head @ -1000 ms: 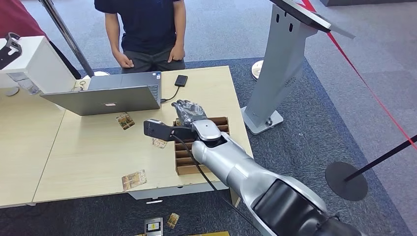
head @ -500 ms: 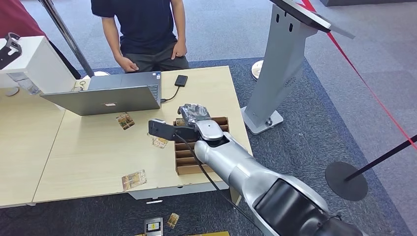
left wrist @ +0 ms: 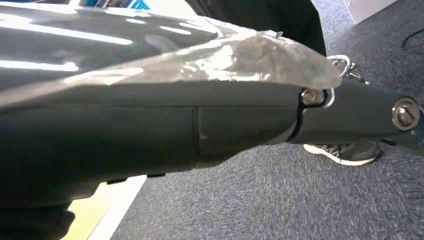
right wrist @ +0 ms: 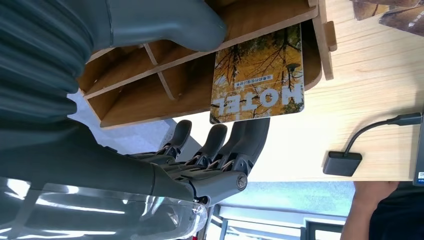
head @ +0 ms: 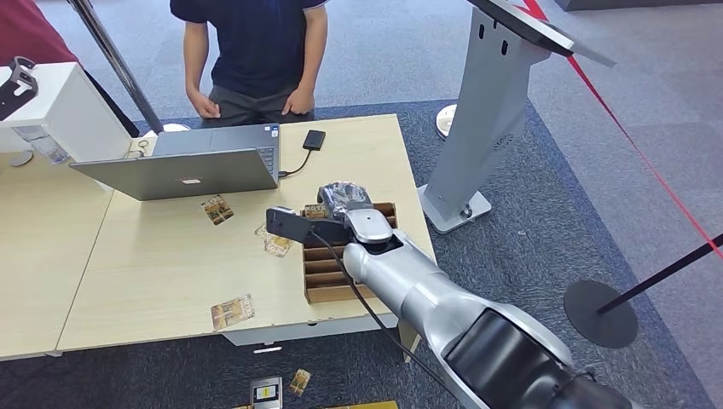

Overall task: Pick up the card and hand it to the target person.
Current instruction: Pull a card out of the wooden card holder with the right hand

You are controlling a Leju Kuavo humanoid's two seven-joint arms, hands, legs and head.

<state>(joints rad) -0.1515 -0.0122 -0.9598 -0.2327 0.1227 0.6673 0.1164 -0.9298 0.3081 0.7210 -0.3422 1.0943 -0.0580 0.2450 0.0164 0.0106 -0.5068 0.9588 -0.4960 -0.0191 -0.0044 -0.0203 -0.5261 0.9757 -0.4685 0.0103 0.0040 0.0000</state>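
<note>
Grey carpet surrounds a pale wooden desk (head: pixel 162 264), where a wooden card rack (head: pixel 328 273) with slotted compartments sits near the right front corner. A laptop (head: pixel 183 170) stands open at the far side, with a small black adapter (head: pixel 314 140) beside it, and a few loose cards (head: pixel 232 311) lie scattered on the desktop. A person in a dark shirt (head: pixel 251 51) waits at the far edge, hands low by the desk rim.

At the rack's far end is the right robot hand (head: pixel 341 200). From the right wrist view, the card (right wrist: pixel 257 75), printed with autumn trees and the word "Hotel", stands in the end compartment of the rack, part of it sticking out past the wood. The thumb (right wrist: pixel 165 22) lies across the rack on one side of the card and the dark fingers (right wrist: pixel 245 142) curl up just beside its free edge; they are apart, and I cannot tell whether any of them touches the card yet. The left robot hand (left wrist: pixel 360 112) hangs by the floor, spread open.

By my reading, the task is at an early stage: the reach looks done, while the pinch, the lift out of the slot and the whole handover to the person across the desk remain.
</note>
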